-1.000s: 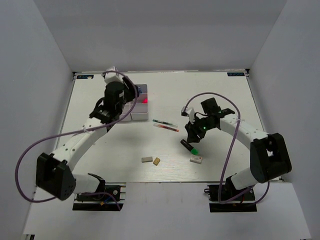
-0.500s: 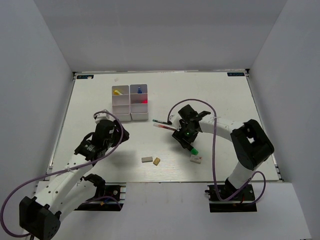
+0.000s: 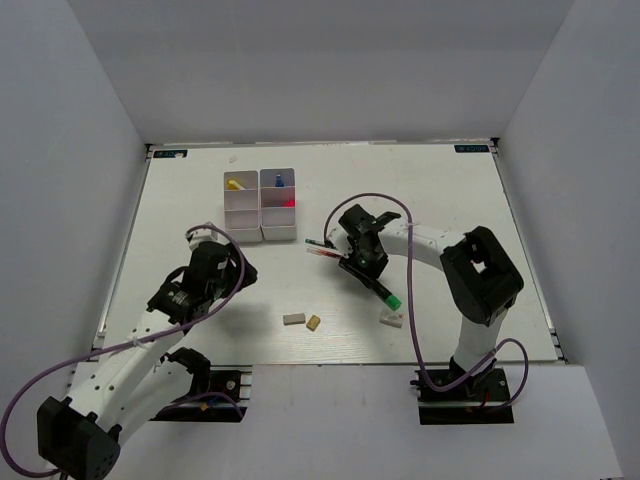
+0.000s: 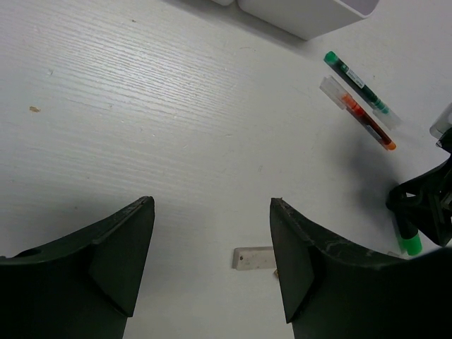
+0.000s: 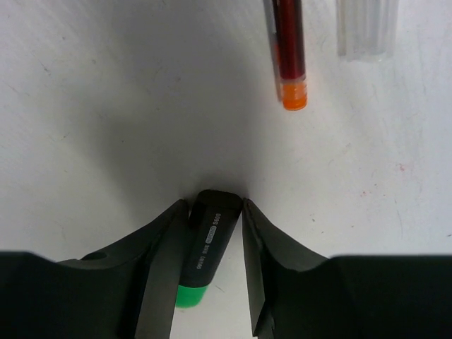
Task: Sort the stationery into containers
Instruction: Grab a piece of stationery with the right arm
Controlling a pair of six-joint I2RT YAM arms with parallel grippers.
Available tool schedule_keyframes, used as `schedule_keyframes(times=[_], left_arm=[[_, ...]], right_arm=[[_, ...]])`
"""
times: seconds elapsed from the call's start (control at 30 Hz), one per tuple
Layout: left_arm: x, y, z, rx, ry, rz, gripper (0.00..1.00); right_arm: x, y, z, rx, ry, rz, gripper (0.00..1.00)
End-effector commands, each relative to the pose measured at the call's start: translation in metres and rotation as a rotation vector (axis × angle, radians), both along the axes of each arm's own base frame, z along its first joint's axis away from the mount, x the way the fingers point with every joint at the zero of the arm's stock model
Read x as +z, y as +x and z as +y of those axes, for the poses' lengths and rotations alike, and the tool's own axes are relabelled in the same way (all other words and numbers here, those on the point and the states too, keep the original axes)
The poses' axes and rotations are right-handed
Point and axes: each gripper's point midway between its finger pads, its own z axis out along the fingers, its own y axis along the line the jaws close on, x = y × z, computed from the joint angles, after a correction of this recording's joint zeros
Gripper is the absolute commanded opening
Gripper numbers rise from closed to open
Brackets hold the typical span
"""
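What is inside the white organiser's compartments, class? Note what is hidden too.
Far-left compartment: a yellow-tipped item. Far-right: a blue-capped item. Middle-right: something red. The other three show nothing, but the walls of the organiser hide parts of their floors.

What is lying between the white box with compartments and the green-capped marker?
A green pen and a red pen, side by side; the overhead view shows them.

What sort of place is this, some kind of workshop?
Probably a robotics test booth: two robot arms bolted to a white table, plain walls around it, and pens, a highlighter and a sorting tray laid out.
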Motion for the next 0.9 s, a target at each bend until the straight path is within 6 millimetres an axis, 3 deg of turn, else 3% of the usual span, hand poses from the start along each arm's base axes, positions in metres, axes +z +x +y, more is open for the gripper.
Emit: schedule_keyframes(times=[0.0,0.17,0.23,0.27,0.3,0.37,0.5,0.6,0.63,0.87], left_arm=[[0.000,-0.004,0.004,0.008,0.003,-0.006,0.76],[-0.003,-0.009,0.006,0.014,-0.006,-0.009,0.76],[-0.006,-0.011,0.007,0.014,-0.002,-0.001,0.76],[-0.006,-0.011,0.007,0.014,-0.002,-0.001,0.76],[-0.006,-0.011,0.007,0.014,-0.002,-0.001,0.76],[-0.008,-0.011,0.007,0.014,0.002,0.007,0.76],[-0.004,-0.009,0.000,-0.026,-0.009,-0.002,0.76],[0.001,-0.007,-0.009,-0.092,-0.022,-0.024,0.75],[0.003,-0.006,-0.013,-0.101,-0.034,-0.033,0.75],[-0.018,-0.019,-0.024,-0.164,-0.077,0.021,0.75]], right_arm=[[-0.015,-0.028,-0.024,0.010,-0.117,0.109,0.42],[-0.015,-0.041,-0.028,-0.007,-0.114,0.156,0.37],[-0.013,-0.042,-0.029,-0.008,-0.110,0.159,0.28],[-0.013,-0.045,-0.023,-0.001,-0.082,0.179,0.24],[-0.009,-0.043,-0.019,0.004,-0.057,0.182,0.12],[-0.001,-0.044,-0.011,0.035,-0.007,0.197,0.04],[0.053,-0.013,0.023,0.155,0.160,0.087,0.00],[0.104,0.009,0.048,0.233,0.307,-0.029,0.00],[0.135,0.025,0.062,0.255,0.378,-0.101,0.00],[0.232,0.069,0.134,0.391,0.718,-0.331,0.00]])
